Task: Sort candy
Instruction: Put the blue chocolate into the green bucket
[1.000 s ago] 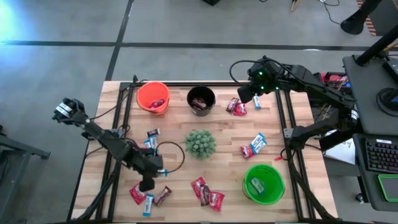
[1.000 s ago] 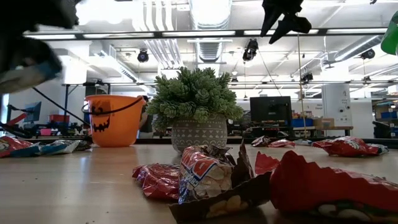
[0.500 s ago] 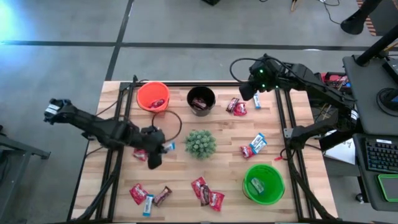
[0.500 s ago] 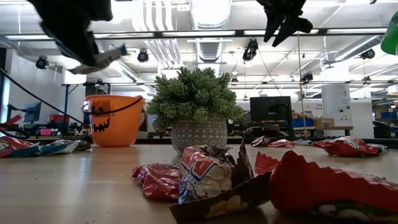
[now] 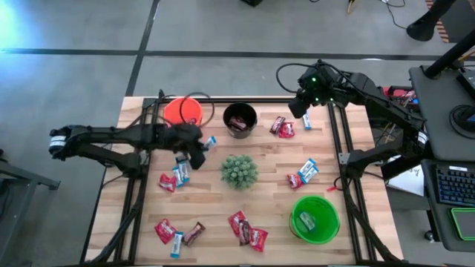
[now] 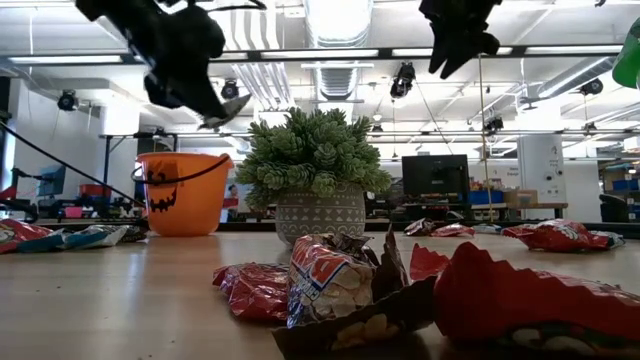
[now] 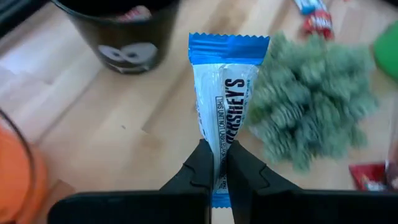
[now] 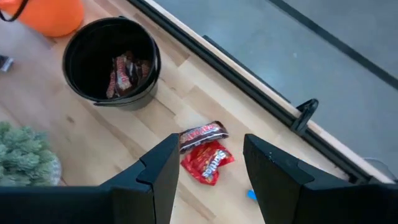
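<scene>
My left gripper hangs above the table between the orange bucket and the black bucket, shut on a light blue and white candy. The low view shows this gripper high in the air. My right gripper is open, raised over the far right part of the table. Below it a brown candy and a red candy lie flat on the wood. Brown candies lie inside the black bucket. My left gripper pinches the blue and white candy near one end between its two fingers, and the wrapper is squeezed narrow there. The fingers come slanting from the table's left. The candy is lifted clear, and its free toothed end sticks out past the fingertips.
A spiky green plant ball stands mid-table, close to my left gripper. A green bucket sits near right. Loose candies lie left of the plant, near left, near middle and right. Black rails run along both table sides.
My left gripper, shut on the blue and white candy, has risen from the near left part of the table. It has travelled toward the far edge and to the right, ending between the orange and black buckets. My right gripper has drifted slightly toward the far right corner.
</scene>
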Motion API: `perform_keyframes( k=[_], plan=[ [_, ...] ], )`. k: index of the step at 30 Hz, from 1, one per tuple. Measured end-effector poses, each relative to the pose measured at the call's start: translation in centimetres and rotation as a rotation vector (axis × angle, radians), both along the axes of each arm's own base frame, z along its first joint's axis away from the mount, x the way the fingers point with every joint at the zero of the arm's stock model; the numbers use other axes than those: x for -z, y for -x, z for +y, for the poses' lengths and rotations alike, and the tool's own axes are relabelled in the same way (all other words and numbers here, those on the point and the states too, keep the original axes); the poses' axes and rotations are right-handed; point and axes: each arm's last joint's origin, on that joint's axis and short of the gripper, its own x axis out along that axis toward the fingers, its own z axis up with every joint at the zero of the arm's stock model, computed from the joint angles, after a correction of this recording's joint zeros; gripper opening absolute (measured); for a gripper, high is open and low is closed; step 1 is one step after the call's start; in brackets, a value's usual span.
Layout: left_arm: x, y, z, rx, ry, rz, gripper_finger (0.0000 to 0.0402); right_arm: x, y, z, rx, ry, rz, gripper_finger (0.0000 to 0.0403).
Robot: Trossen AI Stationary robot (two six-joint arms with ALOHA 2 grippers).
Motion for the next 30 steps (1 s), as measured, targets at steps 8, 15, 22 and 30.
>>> perform_keyframes(
  k=[8, 15, 22, 30],
  plan=[
    [-4.2, -1.6, 3.7, -0.05, -0.115, -0.07, 0.0, -0.3, 0.2, -1.0, -0.057, -0.023, -0.077, 0.0169],
    [-7.0, -4.4, 6.5, -0.003, -0.224, -0.046, 0.0, -1.4, -0.9, -1.4, -0.245, -0.031, -0.276, 0.0169],
    [-8.5, -6.4, 8.8, 0.024, -0.252, -0.034, 0.0, -2.5, -1.7, -1.3, -0.385, -0.044, -0.454, 0.0169],
    [-10.8, -7.5, 9.4, 0.081, -0.323, -0.079, 0.0, -2.4, -3.4, -1.7, -0.406, -0.012, -0.541, 0.0169]
  ],
)
